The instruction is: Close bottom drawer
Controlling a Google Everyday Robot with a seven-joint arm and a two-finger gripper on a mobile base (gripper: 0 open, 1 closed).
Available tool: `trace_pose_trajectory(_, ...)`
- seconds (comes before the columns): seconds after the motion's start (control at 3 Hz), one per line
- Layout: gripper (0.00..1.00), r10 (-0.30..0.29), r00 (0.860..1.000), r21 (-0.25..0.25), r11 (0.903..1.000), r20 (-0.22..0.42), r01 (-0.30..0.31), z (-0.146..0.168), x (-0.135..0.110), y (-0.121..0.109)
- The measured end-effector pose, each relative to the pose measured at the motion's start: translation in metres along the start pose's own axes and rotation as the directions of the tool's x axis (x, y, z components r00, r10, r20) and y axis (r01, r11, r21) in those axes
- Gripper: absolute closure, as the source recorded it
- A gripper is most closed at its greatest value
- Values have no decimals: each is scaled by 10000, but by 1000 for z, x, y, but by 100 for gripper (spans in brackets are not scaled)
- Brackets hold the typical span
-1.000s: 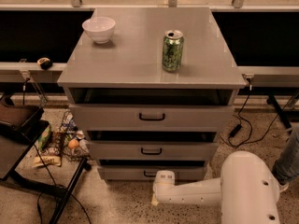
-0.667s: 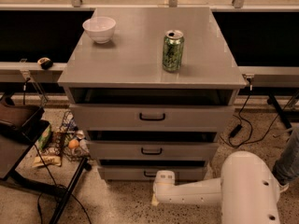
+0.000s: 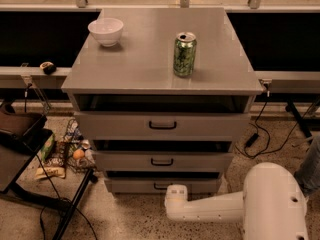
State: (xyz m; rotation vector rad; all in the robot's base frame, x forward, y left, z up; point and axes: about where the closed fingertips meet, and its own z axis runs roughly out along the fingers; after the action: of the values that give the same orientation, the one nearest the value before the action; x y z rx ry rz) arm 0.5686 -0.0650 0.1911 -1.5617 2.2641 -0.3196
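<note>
Bottom drawer: the lowest grey metal drawer, with a plain flat front and a small black bar handle, sits at floor level in the grey metal three-drawer bench. A dark gap shows above its front, so it is not yet home.
Tool: the tool is at the tip of the white robot arm, low against that drawer's front and just right of the handle. You cannot tell whether it is open or closed, because the wrist hides it.
Contact: you cannot tell whether the tool is touching the front or just short of it.
Step in hand: by the look of it, working near the front; you cannot tell whether the tool is closing.
Push line: drive straight back along the runners and stay level. Stay near the handle and the middle of the front, because an off-centre push may rack the drawer.
Height: stay on the flat front. Do not ride up towards the mid-width grey drawer or the widest grey top drawer; both are ajar.
Pace: ease it in. A slam could topple the green drinks can or shift the white bowl on the bench top.
Done when: the gap above the front closes.
</note>
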Motion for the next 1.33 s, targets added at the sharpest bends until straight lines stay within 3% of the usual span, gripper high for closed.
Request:
trace_pose_trajectory(0.33,66,241,9984,322,9992,-521,-225,-47,31,3)
trace_pose_trajectory(0.67,89,219,9887,400,9991,-1482,-161,-119,88,5)
trace_pose_trajectory(1.0,100,-125,9685,-8,9999,-2488,127,-201,141,21)
trace_pose_trajectory(1.33,100,443,9440,127,9990,-3270,-425,-284,187,40)
